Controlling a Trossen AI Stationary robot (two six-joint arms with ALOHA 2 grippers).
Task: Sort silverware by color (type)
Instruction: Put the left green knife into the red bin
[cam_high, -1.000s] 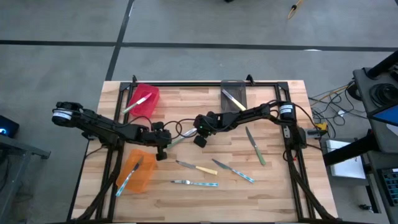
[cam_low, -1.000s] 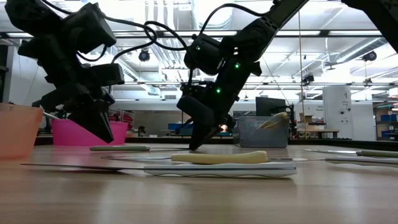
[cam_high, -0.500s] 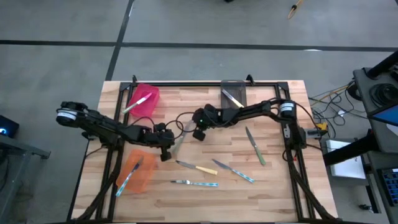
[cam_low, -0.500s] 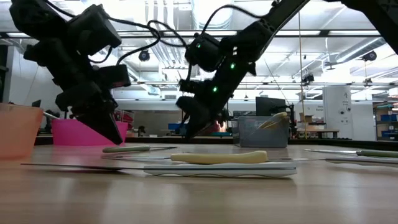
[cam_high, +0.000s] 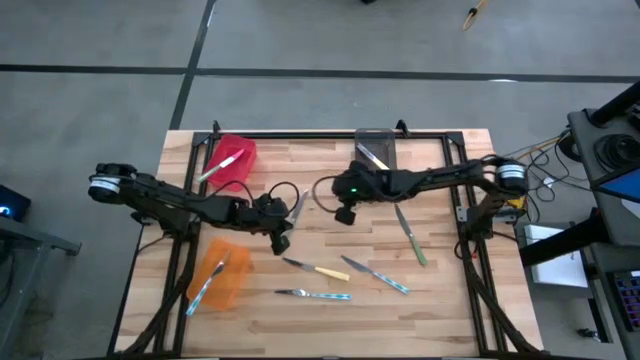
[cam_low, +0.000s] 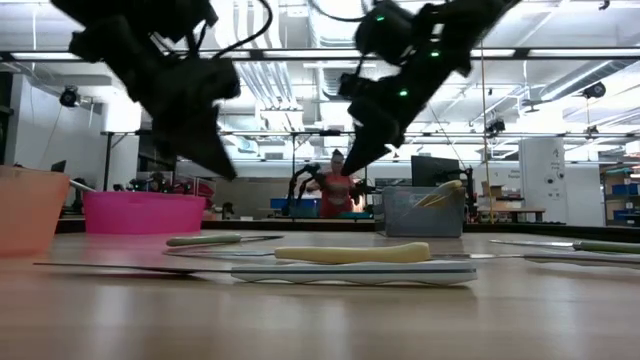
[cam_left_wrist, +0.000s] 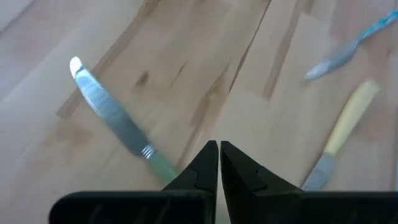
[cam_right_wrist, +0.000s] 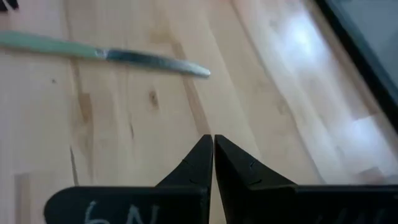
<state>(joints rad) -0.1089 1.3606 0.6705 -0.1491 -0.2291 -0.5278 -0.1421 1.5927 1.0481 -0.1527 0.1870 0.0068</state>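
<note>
left gripper (cam_left_wrist: 218, 148): fingers pressed together, empty, above a green-handled knife (cam_left_wrist: 118, 126) at table centre. right gripper (cam_right_wrist: 212, 142): fingers together, empty, near the grey bin (cam_high: 375, 146). remaining knives (cam_high: 318, 270) lie scattered on the table (cam_high: 440, 310); some sit in bins.

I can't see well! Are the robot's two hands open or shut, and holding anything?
Left gripper: shut, holding nothing.
Right gripper: shut, holding nothing.

We were in a robotics lab: overhead strip lights (cam_low: 560, 55), ceiling pipes (cam_low: 290, 80), equipment racks (cam_low: 540, 180) behind, a person (cam_low: 335, 190) standing beside another robot arm (cam_low: 300, 185).
</note>
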